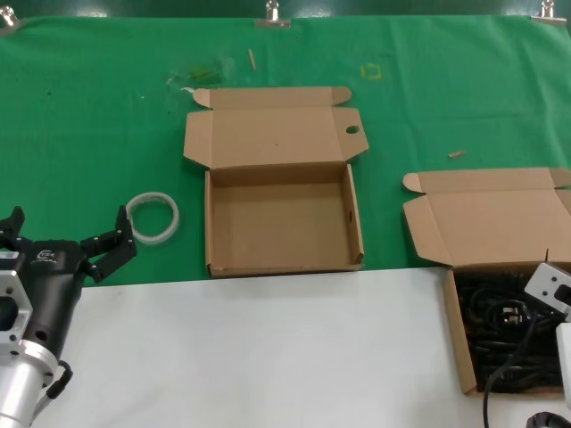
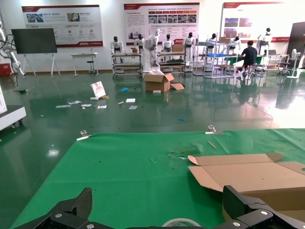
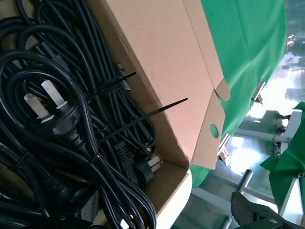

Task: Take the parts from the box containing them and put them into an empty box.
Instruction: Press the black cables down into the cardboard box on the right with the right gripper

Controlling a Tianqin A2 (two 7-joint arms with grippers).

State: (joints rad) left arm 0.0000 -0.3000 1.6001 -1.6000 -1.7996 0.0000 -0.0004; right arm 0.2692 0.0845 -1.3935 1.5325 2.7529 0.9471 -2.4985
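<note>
- At about 4 o'clock of the head view we see the box containing them (image 1: 500,223) with its lid back — the parts (image 1: 504,343) lie coiled inside.
- The empty box (image 1: 284,223) stands at the centre, lid open.
- Our left gripper (image 1: 67,234) waits released at 8 o'clock, near a white ring (image 1: 153,217).
- Our right gripper (image 3: 257,212) hangs over the cords, released.
</note>
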